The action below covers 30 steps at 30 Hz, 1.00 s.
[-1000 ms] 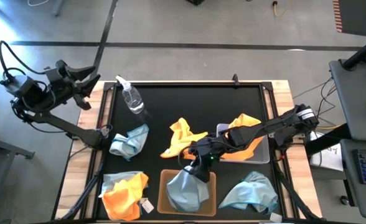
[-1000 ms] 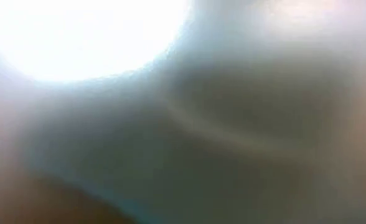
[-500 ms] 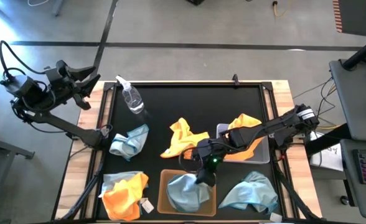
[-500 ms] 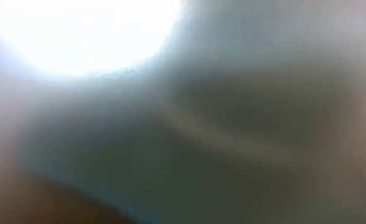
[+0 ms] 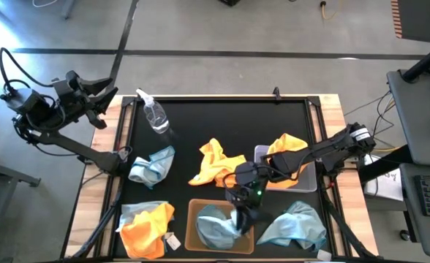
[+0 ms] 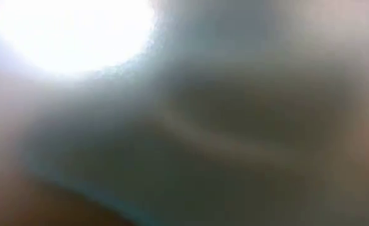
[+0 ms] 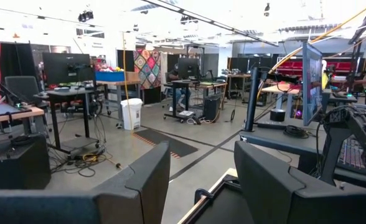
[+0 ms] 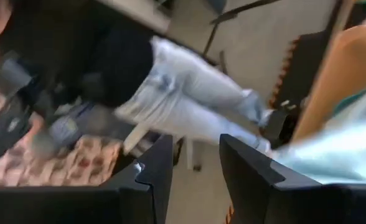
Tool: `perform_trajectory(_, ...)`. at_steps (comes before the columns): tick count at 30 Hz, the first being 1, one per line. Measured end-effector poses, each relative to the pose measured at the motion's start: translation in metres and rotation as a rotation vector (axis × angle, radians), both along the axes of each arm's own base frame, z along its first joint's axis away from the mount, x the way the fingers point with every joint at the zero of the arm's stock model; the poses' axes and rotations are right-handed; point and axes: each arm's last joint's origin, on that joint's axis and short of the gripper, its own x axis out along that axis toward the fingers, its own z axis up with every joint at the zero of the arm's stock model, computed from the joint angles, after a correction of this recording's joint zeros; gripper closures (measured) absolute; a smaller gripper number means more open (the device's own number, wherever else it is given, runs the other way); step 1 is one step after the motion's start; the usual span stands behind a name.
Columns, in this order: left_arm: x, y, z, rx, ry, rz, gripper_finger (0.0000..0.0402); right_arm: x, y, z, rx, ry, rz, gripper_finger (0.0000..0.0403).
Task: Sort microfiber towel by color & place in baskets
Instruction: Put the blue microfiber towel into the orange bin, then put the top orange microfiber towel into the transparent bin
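Hovering over the tan-brown basket [image 5: 191, 212], the right end effector [image 5: 242, 218] stands parted and empty, clear of the pale blue towel [image 5: 213, 226] beneath it.

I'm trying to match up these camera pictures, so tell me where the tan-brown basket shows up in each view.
High view: the tan-brown basket sits at the table's near edge, centre, holding a pale blue towel, with the right gripper over its right side.
Low view: blurred out, cannot tell.
Left wrist view: not in it; it shows the room.
Right wrist view: likely the tan edge above pale blue cloth.
Shared landmark: the pale blue towel.
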Motion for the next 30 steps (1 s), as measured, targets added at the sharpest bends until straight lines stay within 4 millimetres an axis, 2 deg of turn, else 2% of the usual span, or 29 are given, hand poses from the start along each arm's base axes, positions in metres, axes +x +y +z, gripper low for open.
perform_trajectory(4,0.000,0.000,0.000,0.000,0.000,-0.001,0.0237,0.001,-0.001,0.002,0.001,-0.045,0.014,0.0296)
perform_trajectory(7,0.000,0.000,0.000,0.000,0.000,0.000,0.0237,0.002,-0.003,0.001,-0.039,-0.046,-0.058,0.0308)
perform_trajectory(13,0.000,0.000,0.000,0.001,0.000,-0.005,0.0237,0.011,-0.025,-0.010,-0.283,0.004,-0.511,0.0314)
perform_trajectory(20,0.001,-0.001,0.000,0.000,-0.009,-0.048,0.0237,0.012,-0.050,-0.018,-0.539,0.033,-0.898,0.0305)
perform_trajectory(25,0.001,-0.001,0.000,-0.015,-0.019,-0.052,0.0237,0.011,-0.061,-0.022,-0.602,0.085,-0.941,0.0307)
perform_trajectory(30,0.001,-0.002,0.000,-0.017,-0.025,-0.082,0.0237,0.000,-0.079,-0.035,-0.693,0.261,-0.920,0.0305)
